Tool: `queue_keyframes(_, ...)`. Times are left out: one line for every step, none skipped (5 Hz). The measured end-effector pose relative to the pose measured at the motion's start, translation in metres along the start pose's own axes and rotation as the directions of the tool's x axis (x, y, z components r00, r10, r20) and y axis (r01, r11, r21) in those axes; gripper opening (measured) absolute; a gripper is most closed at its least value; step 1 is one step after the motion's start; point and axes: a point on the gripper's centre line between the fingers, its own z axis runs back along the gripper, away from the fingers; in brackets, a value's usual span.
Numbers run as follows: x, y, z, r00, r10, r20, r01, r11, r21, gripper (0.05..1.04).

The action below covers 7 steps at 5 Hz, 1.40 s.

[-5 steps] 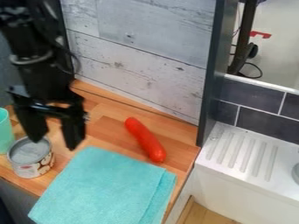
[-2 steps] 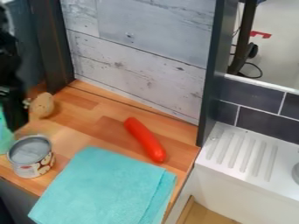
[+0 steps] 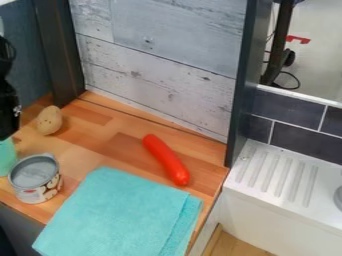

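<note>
In the camera view, the black gripper (image 3: 8, 125) has been moved to the left and is now seen at the left edge, above the green cup (image 3: 7, 159). A second ago it was held out over the wooden counter (image 3: 100, 142), near the can. Whether it is open, closed or holding something cannot be told from here. The potato (image 3: 49, 120), which was hidden behind the arm, can now be seen whole, near the dark post (image 3: 59, 55). The cup is found at the left edge, just beside the upright can (image 3: 35, 178). Neither the can, the blue cloth (image 3: 120, 215) nor the long red toy (image 3: 165, 160) has been shifted, and the toy is seen lying behind the cloth. So no change to these three seems to have been made by this move, and the middle of the counter has been left out of the arm's way.
</note>
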Motion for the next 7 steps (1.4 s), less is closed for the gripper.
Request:
queue_keyframes(0.008, 0.003, -0.016, 1.000, -0.012, 0.007, 0.012, 1.000, 0.000, 1.002)
queue_keyframes(0.013, 0.010, -0.026, 1.000, -0.007, -0.009, 0.007, 1.000, -0.006, 1.002)
queue_keyframes(0.012, 0.025, -0.036, 0.999, 0.030, -0.040, -0.030, 1.000, -0.005, 1.002)
queue_keyframes(0.011, 0.034, -0.041, 0.997, 0.055, -0.046, -0.056, 0.998, -0.017, 1.002)
queue_keyframes(0.013, 0.035, -0.049, 0.997, 0.052, -0.050, -0.054, 0.998, -0.029, 1.002)
queue_keyframes(0.016, 0.035, -0.050, 0.998, 0.049, -0.038, -0.050, 0.998, -0.033, 1.002)
queue_keyframes(0.020, 0.037, -0.054, 0.998, 0.048, -0.038, -0.049, 0.998, -0.038, 1.002)
